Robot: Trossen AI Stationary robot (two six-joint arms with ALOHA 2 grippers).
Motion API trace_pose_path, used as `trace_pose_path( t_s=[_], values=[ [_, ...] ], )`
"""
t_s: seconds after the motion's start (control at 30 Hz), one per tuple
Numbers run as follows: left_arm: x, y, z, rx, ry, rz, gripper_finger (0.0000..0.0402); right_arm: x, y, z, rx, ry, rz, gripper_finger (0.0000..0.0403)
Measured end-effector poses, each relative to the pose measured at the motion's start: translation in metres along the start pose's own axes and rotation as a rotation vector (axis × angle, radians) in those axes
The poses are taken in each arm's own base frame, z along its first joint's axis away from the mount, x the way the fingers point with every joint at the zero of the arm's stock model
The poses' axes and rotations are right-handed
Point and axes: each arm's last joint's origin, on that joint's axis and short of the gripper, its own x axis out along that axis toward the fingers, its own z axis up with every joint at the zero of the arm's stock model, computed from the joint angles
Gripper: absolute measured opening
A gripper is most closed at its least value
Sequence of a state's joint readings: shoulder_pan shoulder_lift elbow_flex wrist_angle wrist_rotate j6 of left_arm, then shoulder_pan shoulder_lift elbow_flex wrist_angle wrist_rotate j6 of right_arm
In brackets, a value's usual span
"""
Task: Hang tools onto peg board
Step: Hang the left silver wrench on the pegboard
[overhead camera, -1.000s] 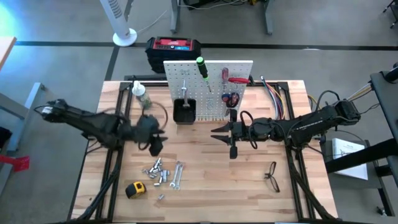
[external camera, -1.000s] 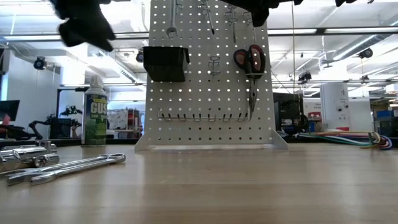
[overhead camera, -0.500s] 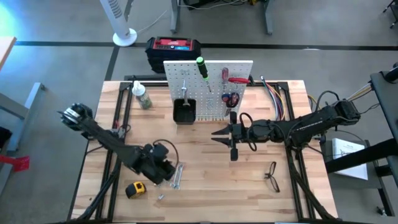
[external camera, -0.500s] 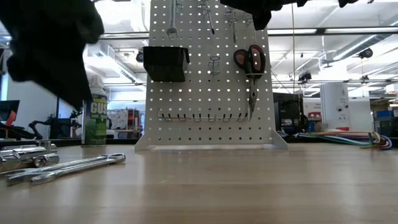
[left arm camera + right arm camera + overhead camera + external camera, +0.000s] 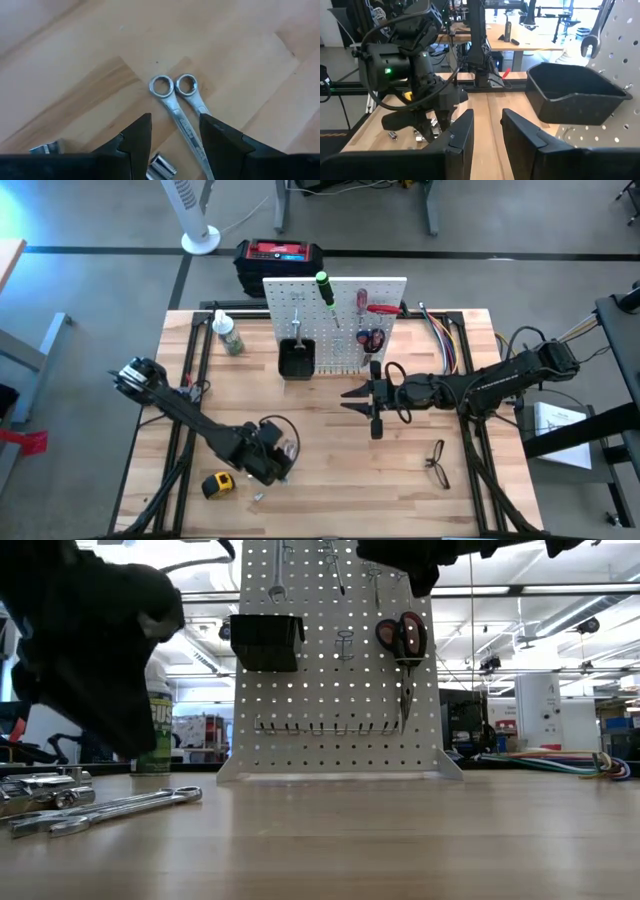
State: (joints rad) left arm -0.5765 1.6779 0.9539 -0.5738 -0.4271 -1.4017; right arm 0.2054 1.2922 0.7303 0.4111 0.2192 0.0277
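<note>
Two wrenches (image 5: 182,107) under open, empty left tool (image 5: 175,132), right tool (image 5: 487,131) narrowly parted, empty.

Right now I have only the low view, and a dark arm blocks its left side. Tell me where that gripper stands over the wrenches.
Observer: That is the left gripper, directly above the two wrenches. In the left wrist view its open fingers straddle one wrench's shaft close to the ring end.
Operator: Report what else lies near it on the table.
Observer: The high view shows a yellow tape measure beside the gripper but apart from it, farther from the peg board.
Operator: Give me the right gripper.
Observer: The right gripper is empty with its fingers slightly apart. By the high view it is in front of the peg board.
</note>
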Motion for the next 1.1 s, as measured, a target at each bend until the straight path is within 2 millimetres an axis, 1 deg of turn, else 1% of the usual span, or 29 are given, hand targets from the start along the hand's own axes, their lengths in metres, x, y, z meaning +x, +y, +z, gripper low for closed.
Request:
trace_pose_path(
  t_s=[0.27,0.67,0.7,0.77,0.83,0.9,0.93,0.97,1.1],
  values=[
    [0.016,-0.005,-0.003,-0.018,-0.003,-0.005,0.0155,0.000,0.000,-0.003,0.011,0.024,-0.001,0.0096],
    [0.045,-0.001,-0.014,0.004,0.042,0.109,0.0153,-0.001,0.000,-0.006,0.029,0.046,-0.002,0.0087],
    [0.046,0.000,-0.014,0.008,0.043,0.117,0.0148,-0.001,0.000,-0.006,0.031,0.047,-0.003,0.0087],
    [0.048,0.001,-0.015,0.014,0.043,0.132,0.0124,-0.001,0.000,-0.006,0.031,0.049,-0.003,0.0089],
    [0.048,0.002,-0.015,0.018,0.043,0.142,0.0086,-0.001,0.000,-0.006,0.034,0.049,-0.003,0.0091],
    [0.048,0.002,-0.014,0.067,0.031,0.145,0.0036,-0.001,0.000,-0.006,0.039,0.048,-0.003,0.0091],
    [0.049,0.002,-0.014,0.090,0.022,0.146,0.0022,-0.001,0.000,-0.006,0.041,0.048,-0.003,0.0090],
    [0.049,0.003,-0.014,0.098,0.014,0.147,0.0018,-0.001,0.000,-0.006,0.042,0.048,-0.003,0.0088],
    [0.050,0.003,-0.012,0.108,-0.003,0.151,0.0023,-0.001,0.000,-0.007,0.044,0.052,-0.001,0.0079]
  ],
)
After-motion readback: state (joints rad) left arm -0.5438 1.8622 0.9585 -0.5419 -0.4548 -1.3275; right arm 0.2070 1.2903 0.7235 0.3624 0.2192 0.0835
